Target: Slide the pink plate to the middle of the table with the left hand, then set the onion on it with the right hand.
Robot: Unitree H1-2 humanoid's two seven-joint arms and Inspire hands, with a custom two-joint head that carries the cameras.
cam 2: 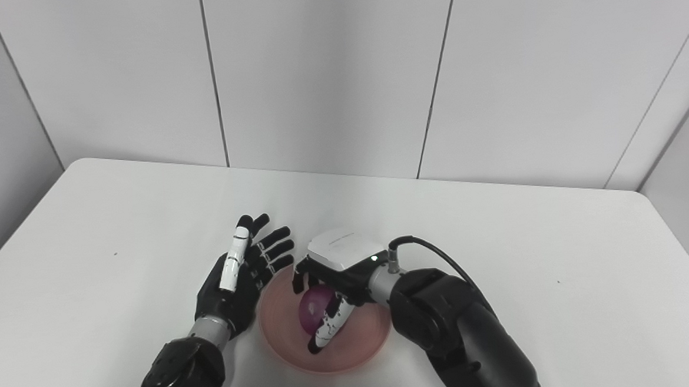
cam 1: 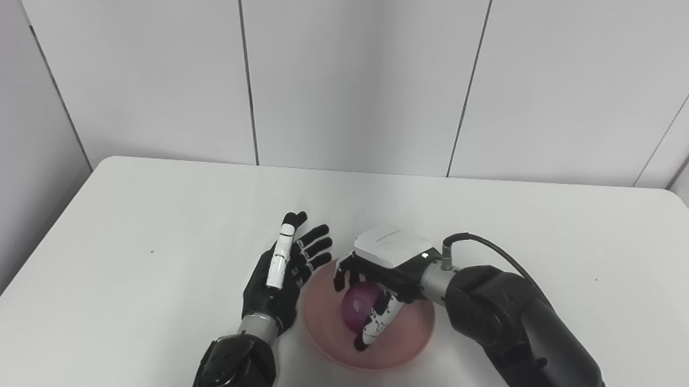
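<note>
The pink plate (cam 1: 399,344) lies on the white table near its front middle; it also shows in the right eye view (cam 2: 281,326). A purple onion (cam 1: 359,308) sits over the plate's centre inside my right hand (cam 1: 378,274), whose fingers and thumb curl around it. My left hand (cam 1: 283,267) is open with fingers spread, palm facing right, just left of the plate's rim and holding nothing. Whether the onion rests on the plate or hangs just above it cannot be told.
The white table (cam 1: 146,227) stretches wide to the left, right and back. Grey wall panels stand behind its far edge. A black cable (cam 1: 489,245) loops from my right wrist.
</note>
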